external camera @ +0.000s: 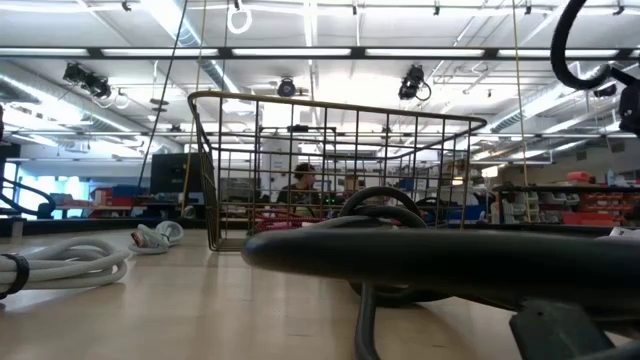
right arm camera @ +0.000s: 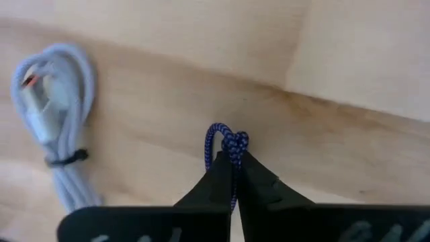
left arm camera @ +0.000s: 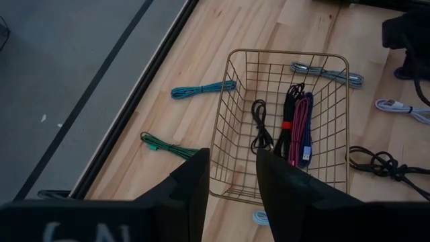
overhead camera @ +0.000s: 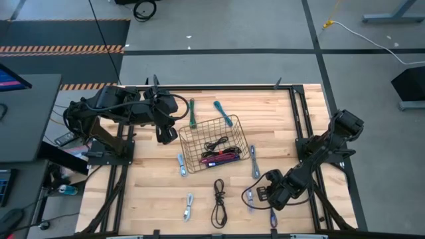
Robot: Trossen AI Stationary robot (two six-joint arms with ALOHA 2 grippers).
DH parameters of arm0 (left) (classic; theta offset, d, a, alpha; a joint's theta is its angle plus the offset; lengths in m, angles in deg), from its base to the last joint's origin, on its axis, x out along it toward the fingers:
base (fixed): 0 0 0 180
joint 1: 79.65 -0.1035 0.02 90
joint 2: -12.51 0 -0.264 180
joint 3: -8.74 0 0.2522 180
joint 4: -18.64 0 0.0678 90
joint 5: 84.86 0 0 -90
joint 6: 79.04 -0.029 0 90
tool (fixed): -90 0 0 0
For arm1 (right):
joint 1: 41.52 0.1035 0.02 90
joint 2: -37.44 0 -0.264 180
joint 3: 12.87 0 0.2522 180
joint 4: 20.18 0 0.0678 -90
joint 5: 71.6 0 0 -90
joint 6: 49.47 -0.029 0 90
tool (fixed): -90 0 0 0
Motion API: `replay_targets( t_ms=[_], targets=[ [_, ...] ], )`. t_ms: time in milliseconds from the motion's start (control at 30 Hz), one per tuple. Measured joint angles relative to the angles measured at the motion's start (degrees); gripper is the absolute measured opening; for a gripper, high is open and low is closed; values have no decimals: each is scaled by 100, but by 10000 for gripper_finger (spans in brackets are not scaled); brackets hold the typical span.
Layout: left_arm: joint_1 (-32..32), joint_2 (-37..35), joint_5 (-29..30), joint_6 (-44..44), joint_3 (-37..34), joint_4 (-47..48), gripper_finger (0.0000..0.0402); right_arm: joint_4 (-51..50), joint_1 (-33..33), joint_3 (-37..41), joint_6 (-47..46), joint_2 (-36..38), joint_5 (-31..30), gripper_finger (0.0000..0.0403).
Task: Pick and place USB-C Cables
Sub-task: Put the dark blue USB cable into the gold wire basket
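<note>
- Two claws in play: right claw (right arm camera: 235,176) low at the near right of the surface (overhead camera: 153,199), clenched on a blue braided cable (right arm camera: 228,144) whose loop sticks out just past the fingertips.
- Pale grey cable (right arm camera: 57,121) lies on the wood just beside that claw, untouched.
- Left claw (left arm camera: 232,181) hovers over the rim of the wire basket (left arm camera: 225,144), fingers parted, holding nothing.
- Black, red and purple cables (left arm camera: 295,128) lie inside the basket; green cable (left arm camera: 168,144) and teal cable (left arm camera: 201,89) lie outside it.
</note>
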Motion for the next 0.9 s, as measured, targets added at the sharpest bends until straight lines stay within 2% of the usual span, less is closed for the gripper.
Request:
replay_targets(
  t_ms=[100,233,367,467,667,900],
  targets=[
    [0,0,0,0,0,0,130,37,-21,-280,226,-8,-309,8],
    [-1,0,0,1,0,0,130,48,-171,-886,778,61,-1276,8],
    [0,-2,-2,-2,0,0,130,-8,-435,-1545,1862,214,-2193,8],
    [-2,-2,-2,-2,0,0,130,-34,-717,-2048,2994,372,-2599,8],
    [-2,-2,-2,-2,0,0,130,-103,-1324,-3055,5466,620,-2713,8],
    [-1,-2,-4,-4,0,0,130,-382,-2157,-4011,8069,884,-2100,8]
  ],
)
